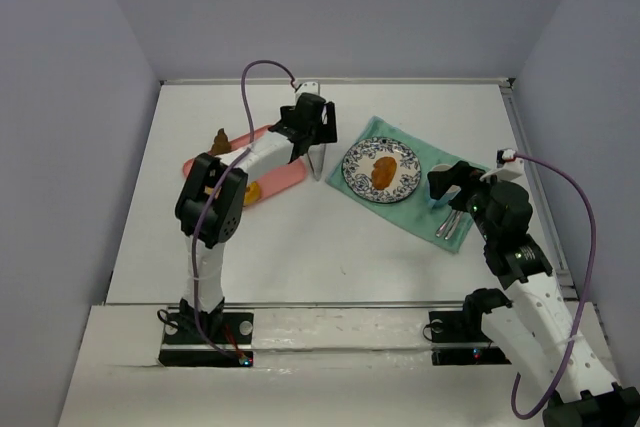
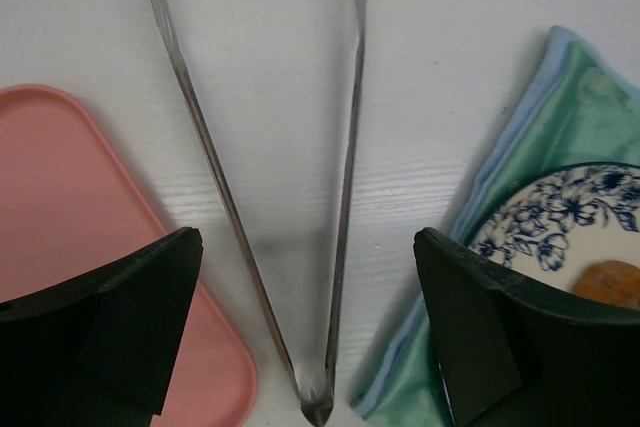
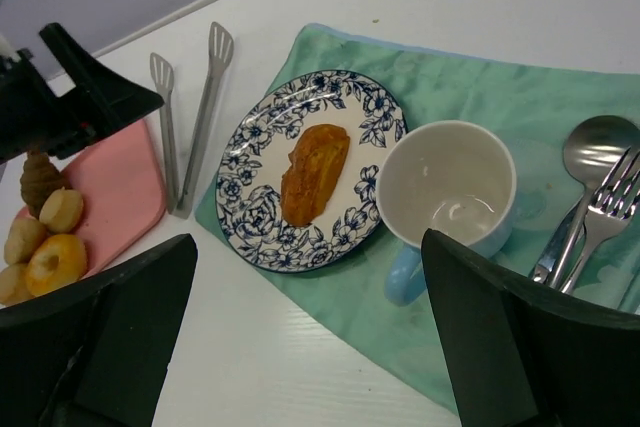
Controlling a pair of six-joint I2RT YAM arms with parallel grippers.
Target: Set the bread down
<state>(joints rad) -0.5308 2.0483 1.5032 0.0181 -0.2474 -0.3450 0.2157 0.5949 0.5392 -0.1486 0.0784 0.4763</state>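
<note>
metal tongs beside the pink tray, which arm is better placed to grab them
Left: the open left gripper hangs right over the silver metal tongs; the right gripper sits beyond the blue floral plate.

Shiny metal tongs (image 2: 346, 197), green cloth mat (image 3: 480, 87), glazed ceramic plate (image 3: 250, 219)

Robot lab booth: bare grey walls (image 1: 60, 147) around a white table (image 1: 300, 247).
</note>
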